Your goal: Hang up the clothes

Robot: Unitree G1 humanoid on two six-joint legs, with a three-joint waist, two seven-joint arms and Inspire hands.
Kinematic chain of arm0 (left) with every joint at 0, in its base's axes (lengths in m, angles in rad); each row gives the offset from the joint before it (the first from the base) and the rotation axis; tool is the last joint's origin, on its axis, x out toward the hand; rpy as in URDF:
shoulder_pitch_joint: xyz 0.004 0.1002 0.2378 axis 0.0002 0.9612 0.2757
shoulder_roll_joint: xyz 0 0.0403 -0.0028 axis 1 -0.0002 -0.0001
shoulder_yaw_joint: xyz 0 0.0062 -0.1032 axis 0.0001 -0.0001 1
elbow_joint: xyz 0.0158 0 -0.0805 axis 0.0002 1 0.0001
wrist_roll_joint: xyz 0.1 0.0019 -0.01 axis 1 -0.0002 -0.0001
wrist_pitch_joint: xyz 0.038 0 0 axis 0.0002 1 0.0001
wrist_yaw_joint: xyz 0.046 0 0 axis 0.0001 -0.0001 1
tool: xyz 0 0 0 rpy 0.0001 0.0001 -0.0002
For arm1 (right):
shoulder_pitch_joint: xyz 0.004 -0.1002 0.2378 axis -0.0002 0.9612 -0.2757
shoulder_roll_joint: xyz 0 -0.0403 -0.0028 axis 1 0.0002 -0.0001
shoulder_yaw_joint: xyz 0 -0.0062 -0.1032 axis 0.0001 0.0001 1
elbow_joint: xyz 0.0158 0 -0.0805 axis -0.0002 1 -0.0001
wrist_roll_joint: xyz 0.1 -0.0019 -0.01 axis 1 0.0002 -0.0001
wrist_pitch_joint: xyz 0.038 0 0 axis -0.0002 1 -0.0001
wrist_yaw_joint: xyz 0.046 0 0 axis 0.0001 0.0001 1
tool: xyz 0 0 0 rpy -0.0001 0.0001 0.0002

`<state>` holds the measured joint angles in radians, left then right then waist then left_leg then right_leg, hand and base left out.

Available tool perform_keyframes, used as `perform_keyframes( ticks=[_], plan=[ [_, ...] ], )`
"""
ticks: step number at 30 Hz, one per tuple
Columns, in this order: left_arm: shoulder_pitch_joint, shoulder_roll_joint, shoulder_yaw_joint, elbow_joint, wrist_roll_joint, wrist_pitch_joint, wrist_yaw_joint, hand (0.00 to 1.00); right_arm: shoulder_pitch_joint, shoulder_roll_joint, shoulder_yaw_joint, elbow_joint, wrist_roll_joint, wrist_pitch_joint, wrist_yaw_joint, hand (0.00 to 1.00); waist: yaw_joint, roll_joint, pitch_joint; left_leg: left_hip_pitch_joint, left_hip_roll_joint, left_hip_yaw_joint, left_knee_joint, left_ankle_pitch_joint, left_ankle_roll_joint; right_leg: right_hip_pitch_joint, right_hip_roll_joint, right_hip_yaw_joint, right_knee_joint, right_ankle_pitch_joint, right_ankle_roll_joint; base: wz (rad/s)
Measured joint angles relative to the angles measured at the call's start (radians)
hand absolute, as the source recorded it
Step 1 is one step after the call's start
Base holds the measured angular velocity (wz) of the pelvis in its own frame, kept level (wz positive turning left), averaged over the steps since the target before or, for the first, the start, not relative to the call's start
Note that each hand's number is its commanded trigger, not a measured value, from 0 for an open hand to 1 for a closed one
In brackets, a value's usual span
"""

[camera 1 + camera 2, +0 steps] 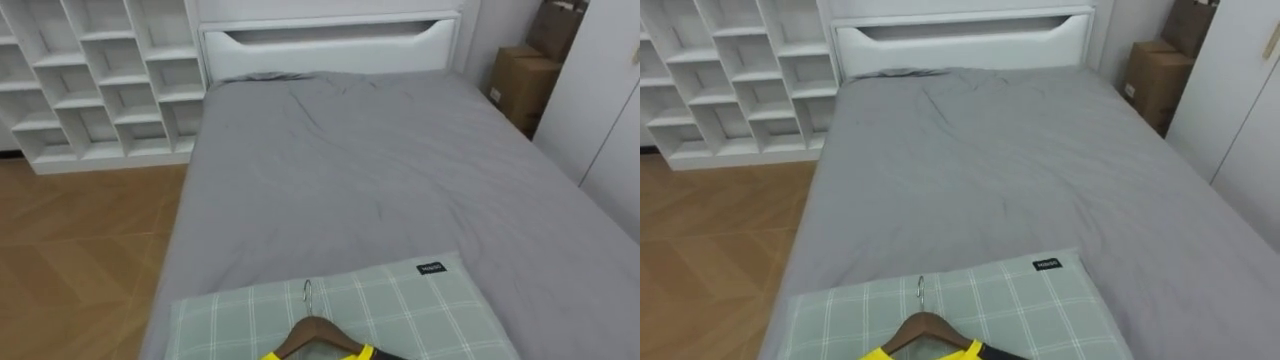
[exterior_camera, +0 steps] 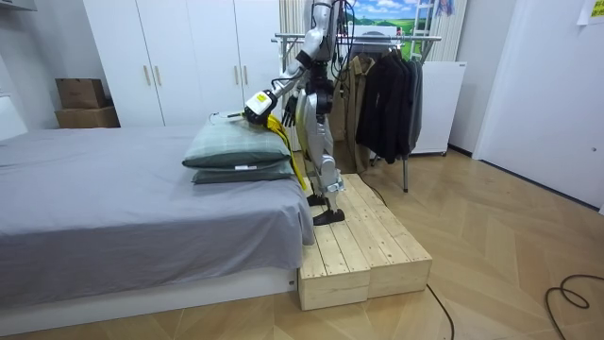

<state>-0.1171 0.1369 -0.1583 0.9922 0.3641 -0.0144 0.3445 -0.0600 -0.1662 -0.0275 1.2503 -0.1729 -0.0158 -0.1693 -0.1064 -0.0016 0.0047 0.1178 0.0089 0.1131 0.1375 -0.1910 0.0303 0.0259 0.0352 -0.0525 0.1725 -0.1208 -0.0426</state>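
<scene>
The pillow (image 1: 400, 310) lies on the bed (image 1: 380, 170) at 6 o'clock, with the hanger (image 1: 315, 332) on it. The headboard (image 1: 330, 45) is at 12, the shelf unit (image 1: 100, 80) at 10 and the boxes (image 1: 525, 85) at 2. The robot stands on a platform (image 2: 363, 255) at the bed's foot, with a clothes rack (image 2: 377, 85) behind it.

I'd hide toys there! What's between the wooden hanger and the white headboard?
From the brown wooden hanger: green checked pillow, then bare grey bedsheet up to the white headboard, in the left eye view.

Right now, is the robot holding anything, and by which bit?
Cannot tell: its left hand is at the yellow garment on the hanger, over the pillow.
</scene>
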Motion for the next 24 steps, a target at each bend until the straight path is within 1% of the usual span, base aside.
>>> perform_keyframes(
  ticks=[1,2,3,5,7,8,10,12,15,19,22,24],
  plan=[
    [0.0,0.005,-0.001,-0.006,0.0,0.0,0.0,1.0,0.0,-0.005,-0.003,-0.019,-0.017,0.0,-0.012,0.0,0.0,-0.004,-0.0004,-0.002,0.0,0.001,0.0,0.0,0.0,-0.004,0.0,0.0,0.001,0.0,0.0,-0.03],
    [0.004,0.015,-0.001,-0.025,0.001,0.002,0.0,1.0,0.0,-0.013,-0.004,-0.061,-0.042,-0.001,-0.039,0.0,0.001,-0.013,-0.0001,-0.004,0.0,0.001,0.001,0.001,-0.001,-0.005,0.0,-0.003,0.001,0.0,0.0,0.0],
    [0.013,0.02,-0.001,-0.061,0.002,0.003,0.0,1.0,0.0,-0.024,-0.006,-0.1,-0.071,-0.003,-0.064,0.0,0.001,-0.022,-0.0015,-0.004,0.001,0.002,0.001,0.001,-0.001,-0.005,0.0,-0.003,0.001,0.0,0.0,0.0],
    [0.021,0.021,-0.002,-0.101,0.001,0.003,0.001,1.0,0.0,-0.04,-0.008,-0.175,-0.121,-0.004,-0.1,0.0,0.005,-0.029,-0.0045,-0.003,0.0,-0.001,0.001,0.001,-0.001,-0.003,0.0,-0.002,0.001,0.0,0.0,0.0],
    [0.021,0.021,-0.002,-0.111,0.002,0.002,0.013,1.0,-0.001,-0.047,-0.007,-0.256,-0.184,-0.007,-0.133,0.0,0.006,-0.036,-0.0081,0.0,0.0,-0.001,0.001,0.001,-0.001,-0.002,0.0,-0.001,0.001,0.0,0.0,0.0],
    [0.021,0.023,-0.002,-0.11,0.003,0.002,0.021,1.0,-0.003,-0.048,-0.005,-0.303,-0.229,-0.012,-0.149,0.0,0.009,-0.042,-0.0079,0.002,0.001,-0.001,0.001,0.001,-0.001,-0.002,0.001,0.0,0.001,0.0,0.0,0.0],
    [0.021,0.026,-0.002,-0.111,0.002,0.002,0.021,1.0,-0.017,-0.048,-0.004,-0.335,-0.282,-0.02,-0.168,0.0,0.015,-0.052,-0.0038,0.006,0.003,0.0,0.001,0.001,-0.001,0.001,0.002,-0.001,0.001,0.0,-0.001,0.0],
    [0.021,0.027,-0.003,-0.144,0.003,0.007,0.021,1.0,-0.018,-0.05,-0.005,-0.401,-0.328,-0.013,-0.179,0.0,0.026,-0.059,-0.0003,0.0,0.002,-0.001,0.001,0.001,-0.001,-0.004,0.0,-0.002,0.001,0.0,-0.001,0.0],
    [0.021,0.03,-0.002,-0.18,0.003,0.007,0.018,1.0,-0.02,-0.05,0.005,-0.491,-0.35,-0.016,-0.181,0.0,0.035,-0.06,-0.0003,-0.006,0.001,-0.001,0.006,0.001,-0.001,-0.006,-0.001,-0.002,0.002,0.001,-0.001,0.0],
    [0.021,0.034,-0.002,-0.217,0.003,0.011,0.014,1.0,-0.033,-0.05,0.007,-0.523,-0.356,-0.015,-0.182,0.0,0.045,-0.062,0.0006,-0.011,0.001,-0.006,0.006,0.001,-0.001,-0.008,-0.001,-0.003,0.0,0.001,-0.001,0.02],
    [0.021,0.035,-0.001,-0.275,0.003,0.021,0.014,1.0,-0.036,-0.05,0.007,-0.54,-0.357,-0.009,-0.182,0.0,0.056,-0.065,0.0007,-0.024,0.001,-0.008,0.009,0.001,-0.001,-0.019,-0.001,-0.005,0.001,0.001,-0.001,0.02],
    [0.021,0.035,-0.001,-0.345,0.002,0.022,0.016,1.0,-0.038,-0.05,0.01,-0.577,-0.38,-0.005,-0.182,0.0,0.055,-0.067,0.0002,-0.04,0.001,-0.019,0.015,0.001,-0.001,-0.027,-0.004,-0.013,0.001,0.001,-0.001,0.11]
  ],
)
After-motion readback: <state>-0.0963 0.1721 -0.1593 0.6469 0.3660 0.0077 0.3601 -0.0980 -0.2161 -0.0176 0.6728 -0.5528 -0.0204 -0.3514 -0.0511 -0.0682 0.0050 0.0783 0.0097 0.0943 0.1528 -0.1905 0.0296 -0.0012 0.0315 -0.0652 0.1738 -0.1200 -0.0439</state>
